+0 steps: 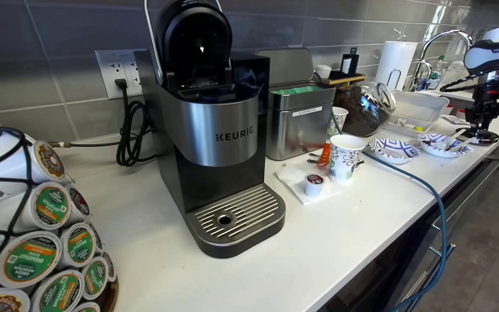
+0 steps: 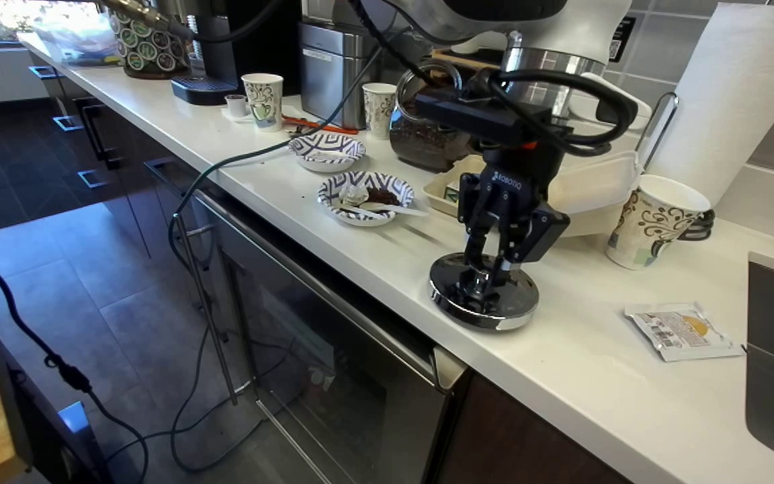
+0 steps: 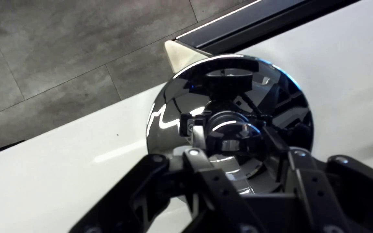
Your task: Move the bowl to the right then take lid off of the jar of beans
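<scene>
Over the counter (image 2: 582, 349), the lid (image 2: 484, 307) is beneath the gripper (image 2: 486, 272) clasping its knob (image 3: 231, 139)

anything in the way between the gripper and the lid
Nothing visible: the gripper is at the lid, straddling its knob in the wrist view. The nearest bowl and the jar stand apart from the lid.

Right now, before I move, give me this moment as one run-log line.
Tool: closed on knob of lid | Lid: off jar of beans, near edge of counter, contact unclear | Release: not yet
</scene>
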Tool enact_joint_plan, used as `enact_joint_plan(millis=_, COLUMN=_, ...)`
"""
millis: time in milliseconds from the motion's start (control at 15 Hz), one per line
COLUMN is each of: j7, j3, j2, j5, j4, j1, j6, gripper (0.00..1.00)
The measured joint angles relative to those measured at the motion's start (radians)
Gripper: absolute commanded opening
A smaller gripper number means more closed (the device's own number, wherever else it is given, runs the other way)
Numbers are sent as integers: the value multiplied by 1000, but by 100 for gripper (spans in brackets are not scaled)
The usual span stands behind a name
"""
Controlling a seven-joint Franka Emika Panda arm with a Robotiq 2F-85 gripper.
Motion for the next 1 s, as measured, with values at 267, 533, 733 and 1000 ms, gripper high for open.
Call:
enact_joint_plan(millis=267, j7=-42, j3=21, j2=15, j5=22, j4=13, j1=-21, j6=1, gripper=21)
enact_joint_plan(millis=533, j7=-79, j3=40, j2=28, j5=35, j4=32, j1=-33, j6=10, gripper=21)
enact_joint_plan(millis=733, j7=-89, j3=46, j2=33, j5=36, j4=40, j1=-34, j6=15, gripper=79)
enact_joint_plan(millis=1000, j7=-103, j3=46, j2=33, j5=34, j4=56, j1=-33, j6=15, gripper=100)
